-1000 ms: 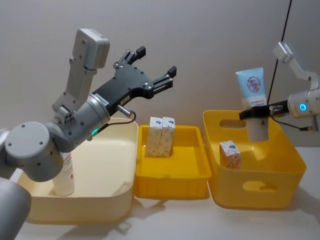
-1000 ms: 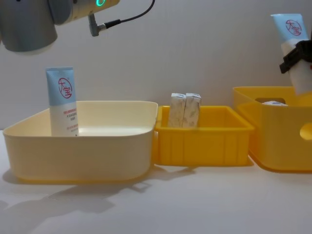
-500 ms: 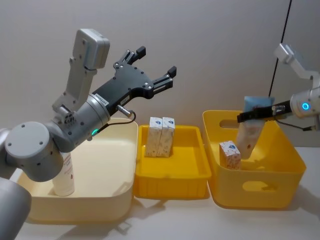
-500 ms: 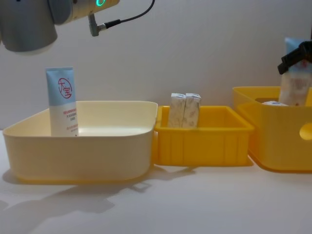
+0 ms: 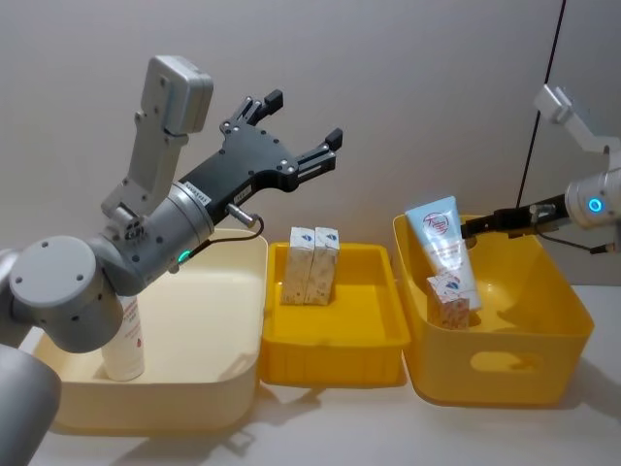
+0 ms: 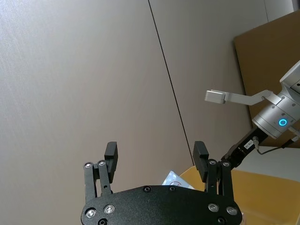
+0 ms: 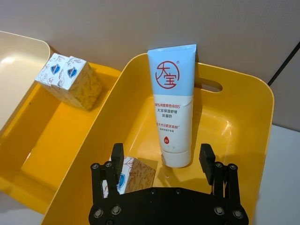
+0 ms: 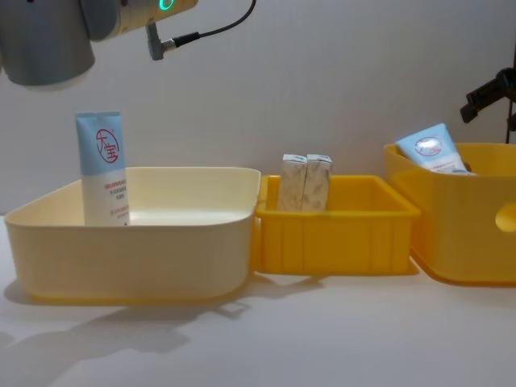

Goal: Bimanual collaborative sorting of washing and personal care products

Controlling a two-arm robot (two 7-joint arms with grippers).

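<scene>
**Head view first: tube lies loose in the right bin, both grippers spread**

Head view. Left gripper (image 5: 291,129) raised high above the cream bin (image 5: 233,374), jaws spread wide, nothing between them. One blue-and-white tube (image 5: 124,335) stands upright in the cream bin, mostly hidden behind the left arm. Two small cartons (image 5: 311,265) stand side by side, touching, in the low yellow tray (image 5: 330,364) in the middle. Right gripper (image 5: 485,226) hangs over the back rim of the deep yellow bin (image 5: 505,374). A second tube (image 5: 444,250) leans against that bin's left wall, flat end up, apart from the gripper. A third carton (image 5: 448,300) sits just in front of it, against the tube's lower part.

Left wrist view. Left gripper fingers (image 6: 111,159) stand well apart with mostly the wall behind them. The right arm's gripper shows farther off, above the yellow bin's rim.

Right wrist view. Right gripper (image 7: 163,161) looks down into the deep yellow bin (image 7: 253,93); jaws wide, gripping nothing. The tube (image 7: 172,103) rests cap end down on the bin floor, flat end leaning on the far wall, red round logo facing the camera. The single carton (image 7: 133,174) lies near one finger. The carton pair (image 7: 70,79) sits in the neighbouring tray.

Chest view. Tube (image 8: 103,168) upright in the cream bin (image 8: 137,250). Carton pair (image 8: 305,182) upright in the tray (image 8: 334,238). Flat end of the other tube (image 8: 431,151) pokes above the rim of the deep bin (image 8: 459,234). Right gripper at the right edge, above that bin.
</scene>
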